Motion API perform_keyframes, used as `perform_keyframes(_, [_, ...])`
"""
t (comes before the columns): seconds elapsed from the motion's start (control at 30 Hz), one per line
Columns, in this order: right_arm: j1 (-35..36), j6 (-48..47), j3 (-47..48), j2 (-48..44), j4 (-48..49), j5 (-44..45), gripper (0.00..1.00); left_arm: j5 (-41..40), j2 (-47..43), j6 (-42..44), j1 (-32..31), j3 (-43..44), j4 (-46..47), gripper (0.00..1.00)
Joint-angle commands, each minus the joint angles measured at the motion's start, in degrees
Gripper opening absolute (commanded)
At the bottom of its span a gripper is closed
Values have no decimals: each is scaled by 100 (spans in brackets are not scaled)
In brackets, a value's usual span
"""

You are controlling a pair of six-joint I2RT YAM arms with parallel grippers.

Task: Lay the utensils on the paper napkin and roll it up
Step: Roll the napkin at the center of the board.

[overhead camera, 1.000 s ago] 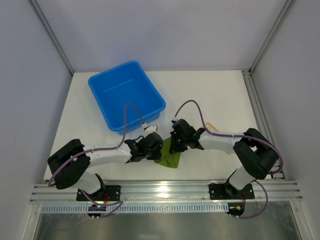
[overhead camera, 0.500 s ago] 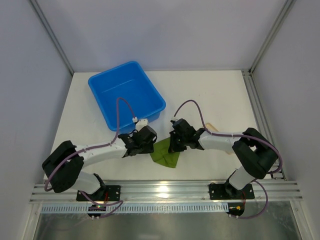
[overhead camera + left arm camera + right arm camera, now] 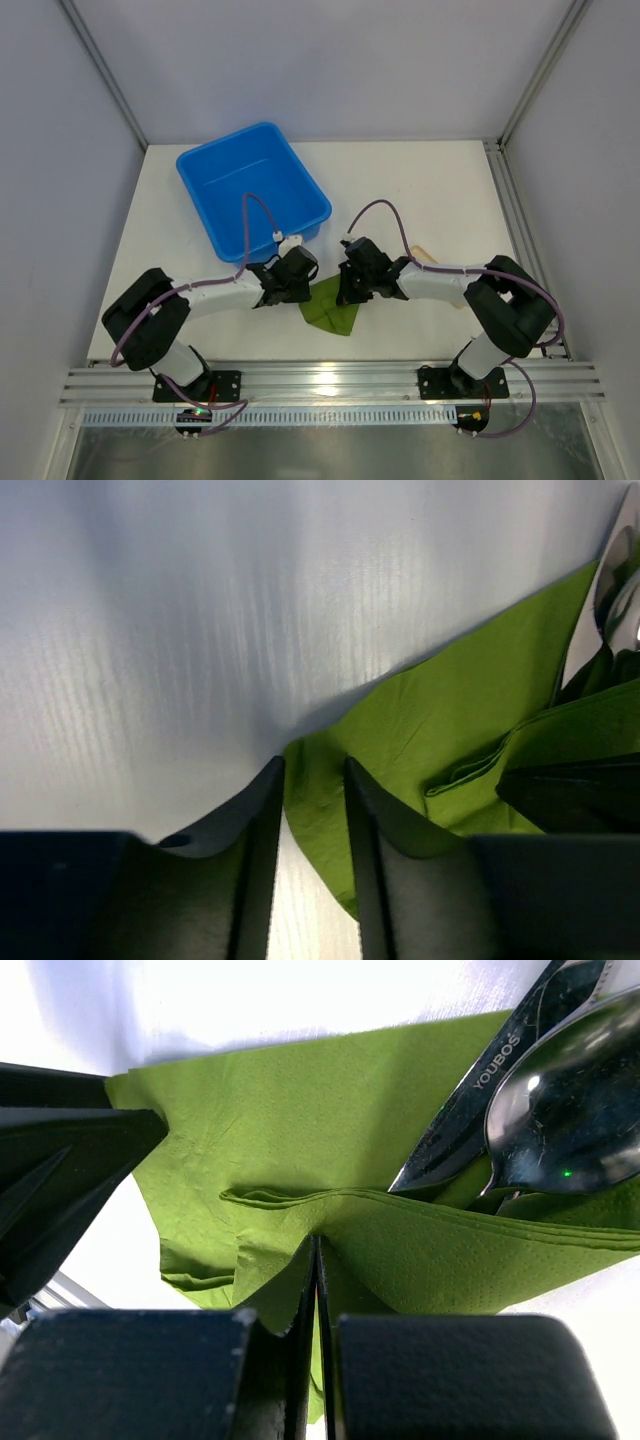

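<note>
The green paper napkin (image 3: 330,308) lies crumpled on the white table between both arms. My right gripper (image 3: 317,1245) is shut on a raised fold of the napkin (image 3: 300,1130). Two utensils poke out of it at the upper right, a knife (image 3: 480,1110) and a spoon (image 3: 565,1110), with their handles hidden under the fold. My left gripper (image 3: 313,770) is open by a narrow gap, and the left corner of the napkin (image 3: 440,730) reaches between its fingertips. A shiny utensil tip (image 3: 610,590) shows at the right edge. From above, the left gripper (image 3: 306,288) and the right gripper (image 3: 345,296) face each other across the napkin.
A blue bin (image 3: 252,188) stands behind the left arm at the back left. A beige object (image 3: 425,255) peeks out behind the right forearm. An aluminium rail (image 3: 320,380) runs along the near table edge, and frame posts rise at the back corners.
My left gripper has drawn back left off the napkin to its left corner and its jaws have parted. More of the napkin shows. The right gripper has kept its hold in place.
</note>
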Motion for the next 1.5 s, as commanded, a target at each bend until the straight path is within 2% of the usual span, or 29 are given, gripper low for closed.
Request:
perform_keyframes(0.0, [-12, -178, -172, 155, -191, 214, 4, 350, 151, 21, 49, -55, 285, 29])
perform_keyframes(0.33, [-13, -160, -137, 190, -174, 205, 4, 702, -183, -40, 49, -64, 303, 0])
perform_keyframes(0.83, [-13, 7, -233, 67, -86, 214, 4, 1729, -921, -268, -12, -152, 865, 0])
perform_keyframes(1.27, [-4, 473, -611, -109, 398, 258, 4, 1300, -430, -1174, -706, 174, 1331, 0])
perform_keyframes(1.47, [-4, 446, -761, -399, 398, 223, 4, 1151, -280, -1358, -733, 139, 1358, 0])
